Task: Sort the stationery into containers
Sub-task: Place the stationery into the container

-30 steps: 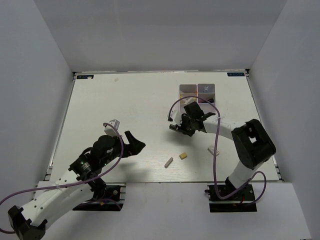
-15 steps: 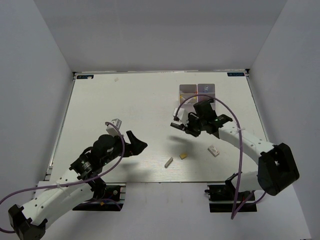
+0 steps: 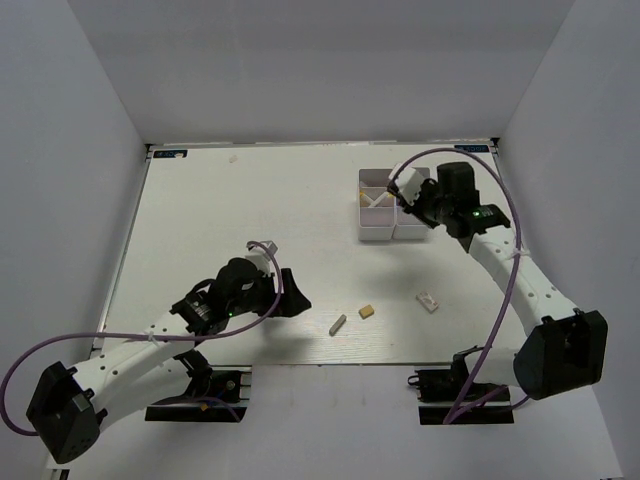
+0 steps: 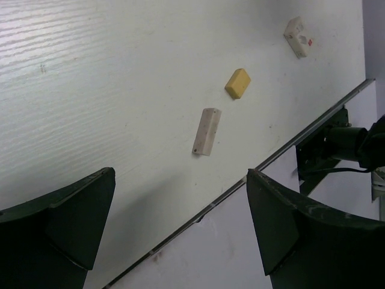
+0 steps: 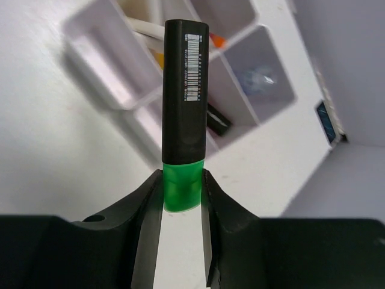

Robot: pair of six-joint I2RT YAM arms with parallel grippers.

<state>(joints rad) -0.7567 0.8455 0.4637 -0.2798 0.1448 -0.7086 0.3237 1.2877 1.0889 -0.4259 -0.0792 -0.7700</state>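
Note:
My right gripper is shut on the green end of a black marker, which points out over the white six-compartment container. In the top view this gripper hovers above the container at the back right. Its compartments hold a pale stick and another black marker. My left gripper is open and empty above the table's front edge. Ahead of it lie a grey eraser, a tan eraser and a white eraser.
The table's front edge runs just under the left fingers. The right arm's black base mount sits beyond it. White walls enclose the table on three sides.
The right arm has carried the marker from the table's middle back and right to above the container. The left arm has reached further right, toward the erasers.

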